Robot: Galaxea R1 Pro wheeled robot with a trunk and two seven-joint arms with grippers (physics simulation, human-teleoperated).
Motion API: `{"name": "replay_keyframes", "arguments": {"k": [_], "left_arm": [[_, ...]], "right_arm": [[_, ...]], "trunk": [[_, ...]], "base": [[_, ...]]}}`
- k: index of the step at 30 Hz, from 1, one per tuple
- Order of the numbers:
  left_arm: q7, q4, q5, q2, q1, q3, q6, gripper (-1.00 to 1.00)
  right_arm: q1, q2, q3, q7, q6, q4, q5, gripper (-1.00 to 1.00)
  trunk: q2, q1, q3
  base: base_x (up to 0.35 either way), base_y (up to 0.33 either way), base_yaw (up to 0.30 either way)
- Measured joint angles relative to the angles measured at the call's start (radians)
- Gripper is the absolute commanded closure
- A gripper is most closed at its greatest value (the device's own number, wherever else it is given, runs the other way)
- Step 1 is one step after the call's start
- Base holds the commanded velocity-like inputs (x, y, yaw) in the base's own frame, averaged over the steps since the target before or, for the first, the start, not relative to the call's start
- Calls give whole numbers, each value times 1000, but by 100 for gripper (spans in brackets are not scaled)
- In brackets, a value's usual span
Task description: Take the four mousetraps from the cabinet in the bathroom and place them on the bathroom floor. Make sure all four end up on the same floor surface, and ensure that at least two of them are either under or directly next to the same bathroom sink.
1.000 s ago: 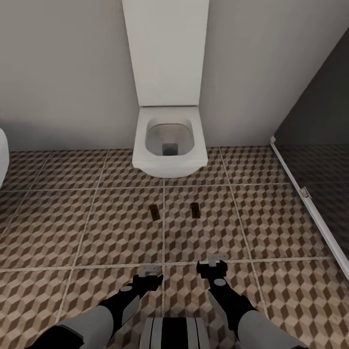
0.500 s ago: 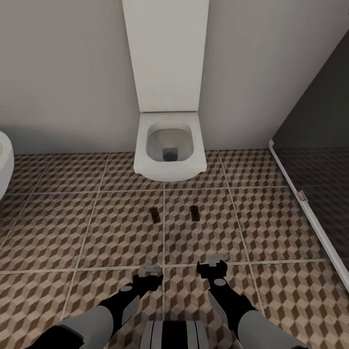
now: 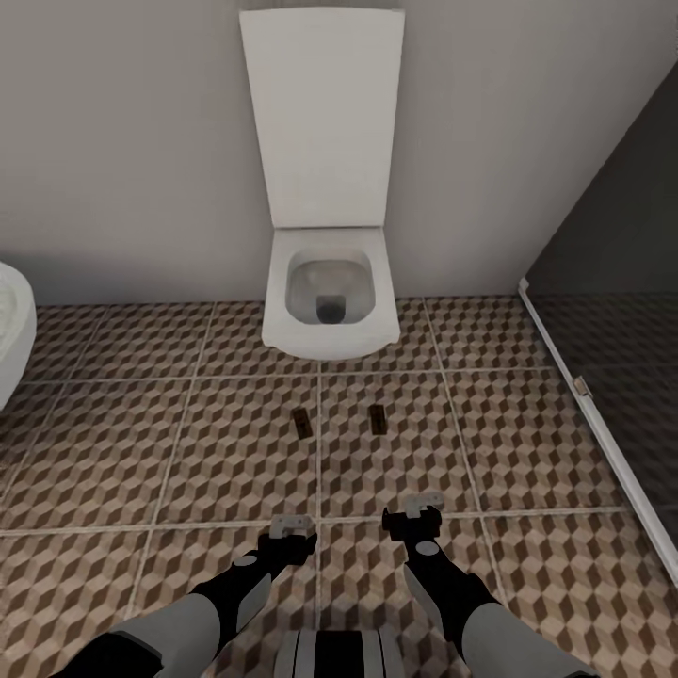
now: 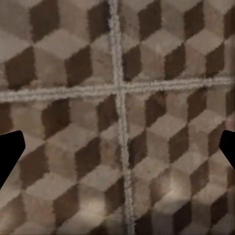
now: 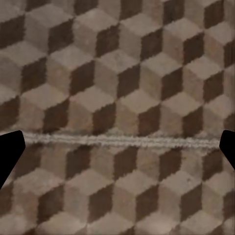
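Note:
Two mousetraps, small dark-brown plates, lie flat on the bathroom floor (image 3: 226,452) in front of the toilet. One mousetrap (image 3: 301,423) is to the left and the other mousetrap (image 3: 378,419) to the right, about a hand's width apart. My left gripper (image 3: 292,529) and right gripper (image 3: 421,515) hover low over the tiles, nearer to me than the traps. Both are open with nothing between the fingers. In the wrist views the left gripper (image 4: 117,152) and right gripper (image 5: 117,152) look down on bare cube-pattern tiles and grout lines. The cabinet is out of view, but the edge of the sink shows at the left.
A white square toilet (image 3: 327,297) with its lid raised stands against the grey wall straight ahead. The white rounded sink (image 3: 11,330) pokes in at the left edge. A dark glass partition (image 3: 612,311) with a pale bottom rail closes off the right side.
The whole picture has slid down a little and the toilet lid's top edge has come into view, so the camera has moved. Both arms keep their pose; the traps lie where they were.

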Motion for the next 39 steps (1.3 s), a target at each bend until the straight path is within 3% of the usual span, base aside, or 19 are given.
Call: {"name": "replay_keyframes", "arguments": {"k": [7, 19, 39], "left_arm": [[0, 0, 0, 0, 0, 0, 0, -100], [0, 0, 0, 0, 0, 0, 1, -100], [0, 0, 0, 0, 0, 0, 1, -100]], "right_arm": [[0, 0, 0, 3, 0, 0, 0, -100], [0, -1, -1, 78, 0, 0, 3, -100], [0, -1, -2, 83, -1, 0, 3, -100]], "trunk": [[49, -27, 22], [133, -73, 60], [273, -150, 122]], "base": [[0, 0, 0], [0, 0, 0], [0, 0, 0]]}}
